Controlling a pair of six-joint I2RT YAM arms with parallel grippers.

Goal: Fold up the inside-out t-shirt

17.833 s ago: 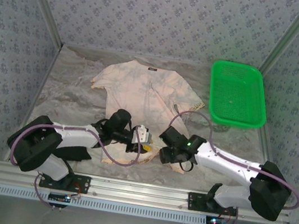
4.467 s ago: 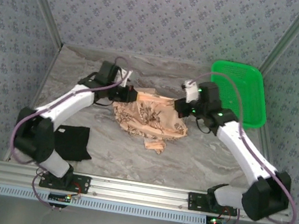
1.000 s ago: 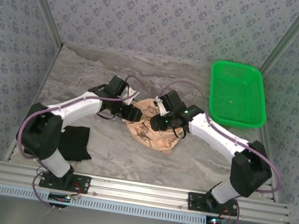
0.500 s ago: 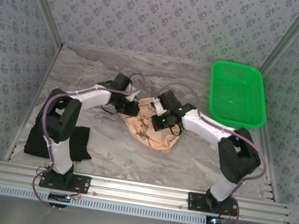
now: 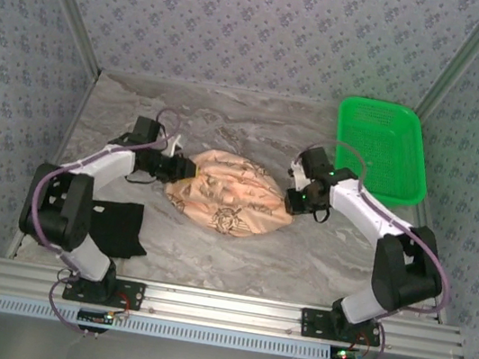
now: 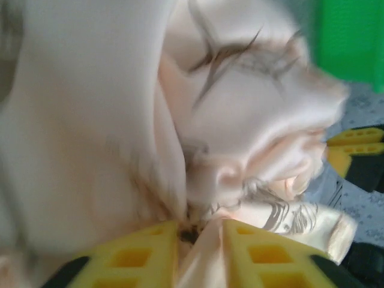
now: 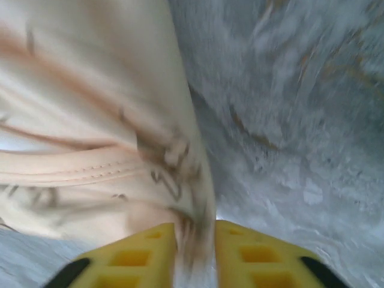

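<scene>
Peach cloth with dark prints: from the overhead view, the t-shirt [image 5: 232,198] lies bunched mid-bench [image 5: 231,114], its long axis running left to right between the arms. The left end effector [image 5: 188,170] sits at its left end and the right end effector [image 5: 289,198] at its right end, both equally near.

Left wrist view: yellow fingers [image 6: 141,252] grasp a fold of t-shirt, and the cloth spreads away ahead.

Right wrist view: fingers [image 7: 258,252] are clenched on the t-shirt's edge, with cloth to the left and bare bench to the right.

Judgement: the next move turns on pulling outward along that axis.
</scene>
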